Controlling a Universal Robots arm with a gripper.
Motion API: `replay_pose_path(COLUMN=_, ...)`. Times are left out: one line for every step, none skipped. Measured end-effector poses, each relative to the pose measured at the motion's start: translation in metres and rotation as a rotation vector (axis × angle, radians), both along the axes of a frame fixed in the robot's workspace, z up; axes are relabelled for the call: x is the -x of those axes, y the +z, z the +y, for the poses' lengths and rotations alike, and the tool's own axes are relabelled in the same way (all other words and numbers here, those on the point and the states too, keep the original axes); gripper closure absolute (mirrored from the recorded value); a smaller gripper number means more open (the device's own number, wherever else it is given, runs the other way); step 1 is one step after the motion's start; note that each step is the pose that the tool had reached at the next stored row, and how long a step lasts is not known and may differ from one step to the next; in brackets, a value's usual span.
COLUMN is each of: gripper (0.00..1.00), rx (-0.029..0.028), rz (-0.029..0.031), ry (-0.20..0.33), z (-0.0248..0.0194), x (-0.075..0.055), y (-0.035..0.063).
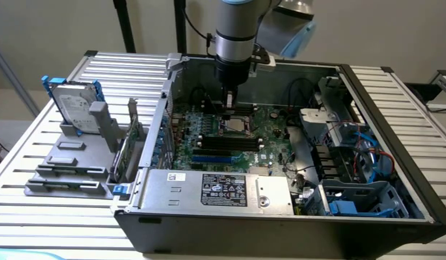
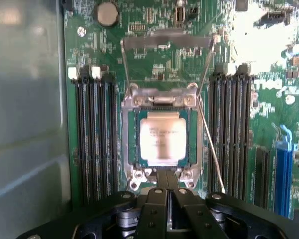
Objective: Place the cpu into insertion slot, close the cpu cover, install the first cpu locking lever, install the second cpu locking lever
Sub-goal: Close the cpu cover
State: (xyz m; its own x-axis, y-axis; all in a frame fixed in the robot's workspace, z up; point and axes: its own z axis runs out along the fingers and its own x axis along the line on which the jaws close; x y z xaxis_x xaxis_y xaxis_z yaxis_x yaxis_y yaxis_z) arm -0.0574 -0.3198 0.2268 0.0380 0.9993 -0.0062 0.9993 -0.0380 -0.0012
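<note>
Motherboard (image 2: 89,55) backdrop | end effector (image 2: 168,175) pinched together, empty, by insertion slot (image 2: 126,144) rim | cpu (image 2: 163,138) seated inside

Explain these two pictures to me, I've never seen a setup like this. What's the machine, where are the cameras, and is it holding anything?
The machine is a robot arm reaching down into an open computer case that lies on a slatted table. One picture is taken from off the arm and sees the whole scene. The other comes from a camera on the wrist, looking past the gripper at the green circuit board. The silvery square is the cpu, already sitting in its insertion slot. The cpu cover stands flipped open. The gripper's fingers are together and hold nothing. Beside the case, a hard drive stands in a grey rack.
</note>
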Motion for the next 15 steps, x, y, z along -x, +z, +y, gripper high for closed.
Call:
replay_pose_path(gripper=0.89, rx=-0.0007, rz=0.0005, ry=0.000, z=-0.0008, x=-0.005, y=0.0005)
replay_pose_path(gripper=0.89, rx=-0.0014, rz=0.0008, ry=0.000, z=-0.0017, x=-0.009, y=0.0012)
replay_pose_path(gripper=0.89, rx=-0.0020, rz=0.0012, ry=0.000, z=-0.0026, x=-0.014, y=0.0022)
replay_pose_path(gripper=0.89, rx=-0.0025, rz=0.0018, ry=0.000, z=-0.0034, x=-0.018, y=0.0037)
replay_pose_path(gripper=0.89, rx=-0.0031, rz=0.0023, ry=0.000, z=-0.0041, x=-0.023, y=0.0059)
replay_pose_path(gripper=0.89, rx=-0.0033, rz=0.0030, ry=0.000, z=-0.0049, x=-0.027, y=0.0090)
replay_pose_path(gripper=0.89, rx=-0.0034, rz=0.0041, ry=0.000, z=-0.0057, x=-0.032, y=0.0130)
replay_pose_path(gripper=0.89, rx=-0.0035, rz=0.0050, ry=0.000, z=-0.0065, x=-0.036, y=0.0167)
replay_pose_path(gripper=0.89, rx=-0.0035, rz=0.0062, ry=0.000, z=-0.0074, x=-0.041, y=0.0207)
replay_pose_path(gripper=0.89, rx=-0.0037, rz=0.0074, ry=0.000, z=-0.0082, x=-0.045, y=0.0249)
replay_pose_path(gripper=0.89, rx=-0.0037, rz=0.0087, ry=0.000, z=-0.0091, x=-0.050, y=0.0292)
replay_pose_path(gripper=0.89, rx=-0.0039, rz=0.0100, ry=0.000, z=-0.0100, x=-0.055, y=0.0329)
replay_pose_path(gripper=0.89, rx=-0.0039, rz=0.0113, ry=0.000, z=-0.0108, x=-0.059, y=0.0366)
replay_pose_path(gripper=0.89, rx=-0.0041, rz=0.0126, ry=0.000, z=-0.0116, x=-0.064, y=0.0398)
replay_pose_path(gripper=0.89, rx=-0.0043, rz=0.0138, ry=0.000, z=-0.0124, x=-0.068, y=0.0422)
